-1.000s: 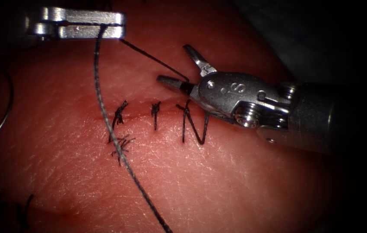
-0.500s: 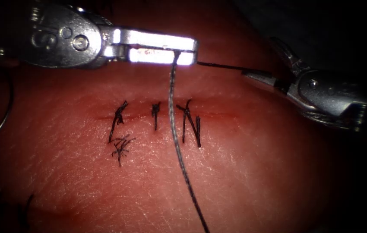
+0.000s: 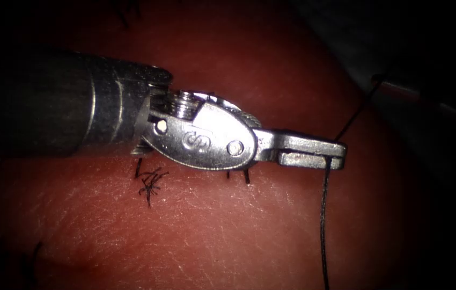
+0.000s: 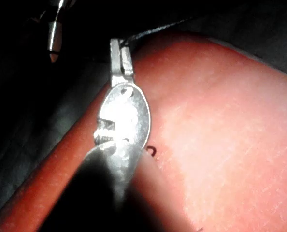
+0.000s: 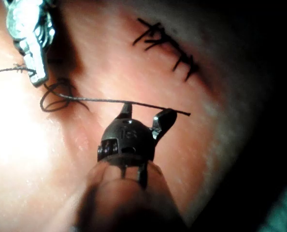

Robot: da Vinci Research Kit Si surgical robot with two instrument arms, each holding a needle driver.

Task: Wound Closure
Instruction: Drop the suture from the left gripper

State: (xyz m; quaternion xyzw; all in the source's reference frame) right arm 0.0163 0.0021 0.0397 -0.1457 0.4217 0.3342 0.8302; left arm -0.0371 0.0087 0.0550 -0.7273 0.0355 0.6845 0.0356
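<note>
Over the stitched cut in the tissue (image 3: 228, 225), the left tool (image 3: 314, 152) pinches the thread (image 3: 323, 225) in closed jaws. Near it, the right tool (image 5: 143, 116) holds its jaws spread around the thread, gripping nothing.

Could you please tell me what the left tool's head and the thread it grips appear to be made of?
The left tool looks like polished bare metal: silvery, with bright glints and a stamped mark on its head. The thread clamped in its jaws looks like dark, matte, possibly braided fibre: thin, dull, bending freely over the tissue.
</note>
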